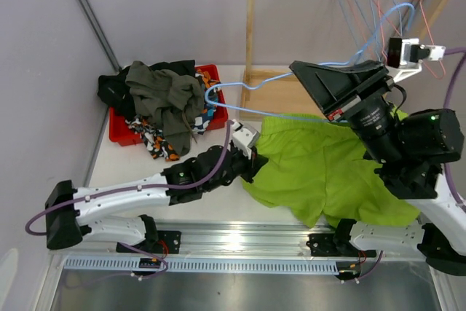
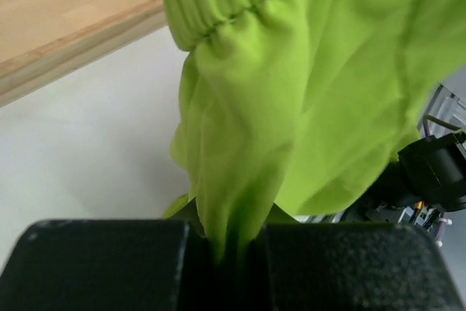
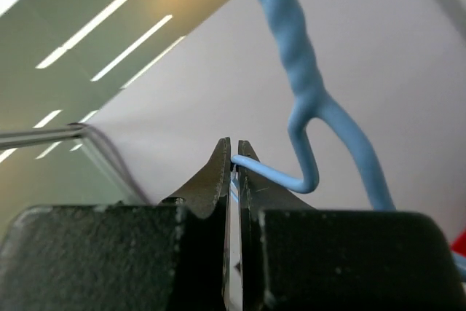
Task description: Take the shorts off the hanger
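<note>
The lime green shorts [image 1: 328, 169] lie rumpled on the table [image 1: 127, 159], with the elastic waistband free of the blue hanger [image 1: 240, 111]. The left gripper [image 2: 233, 242] pinches a fold of their fabric. The right gripper [image 3: 234, 159] is pressed together on the hanger's wire.

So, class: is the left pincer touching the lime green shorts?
Touching. Left wrist view: the left pincer pinches a fold of the lime green shorts.
</note>
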Tool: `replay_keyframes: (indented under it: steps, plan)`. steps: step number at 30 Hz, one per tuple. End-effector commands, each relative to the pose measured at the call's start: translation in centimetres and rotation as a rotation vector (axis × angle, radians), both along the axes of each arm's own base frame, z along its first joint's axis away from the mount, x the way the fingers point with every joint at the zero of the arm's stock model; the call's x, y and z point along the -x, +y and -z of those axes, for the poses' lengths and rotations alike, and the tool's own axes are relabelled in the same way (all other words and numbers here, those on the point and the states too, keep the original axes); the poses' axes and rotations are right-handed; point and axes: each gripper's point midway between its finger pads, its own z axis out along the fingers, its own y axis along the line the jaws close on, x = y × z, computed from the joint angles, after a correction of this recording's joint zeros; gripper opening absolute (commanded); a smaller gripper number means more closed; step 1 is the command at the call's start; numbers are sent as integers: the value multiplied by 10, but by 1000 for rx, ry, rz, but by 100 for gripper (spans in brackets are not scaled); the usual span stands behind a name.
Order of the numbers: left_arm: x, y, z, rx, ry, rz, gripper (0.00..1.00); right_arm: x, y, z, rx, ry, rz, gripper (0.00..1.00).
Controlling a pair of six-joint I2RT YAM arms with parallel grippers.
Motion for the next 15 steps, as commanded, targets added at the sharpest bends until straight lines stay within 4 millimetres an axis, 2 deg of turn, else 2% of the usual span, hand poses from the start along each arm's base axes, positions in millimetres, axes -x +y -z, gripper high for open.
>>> replay_keyframes:
  steps: [1,2,3,4,5,6,8,9,11,12,13,14,15]
  plan:
    - [9,-31,-43,147,-18,75,0,33,28,-22,-131,-66,-287,0]
    - [10,-36,-48,167,-7,85,0,30,42,-15,-134,-56,-321,0]
    - [11,-43,-51,174,-3,95,0,40,39,-25,-199,-115,-371,0]
    - [16,-48,-54,184,-2,119,0,40,45,-24,-219,-92,-415,0]
    - [18,-50,-57,188,-7,122,0,33,62,-17,-210,-68,-438,0]
    - [17,-52,-72,211,-18,119,0,37,63,-20,-234,-89,-470,0]
    - [14,-54,-65,164,-12,106,0,36,78,-18,-244,-59,-530,0]
    - [11,-53,-75,166,-21,87,0,36,84,-15,-222,-39,-550,0]
    - [-2,-38,-64,80,-45,8,0,39,93,-14,-174,-8,-582,0]
    - [-10,-25,-53,24,-48,-36,0,38,100,-11,-94,44,-581,0]
    - [-17,-9,-62,21,-76,-66,0,37,103,-7,-30,46,-548,0]
    - [-24,4,-60,11,-76,-91,0,30,114,21,112,150,-516,0]
    - [-47,29,-58,-7,-64,-160,0,35,101,10,139,141,-493,0]
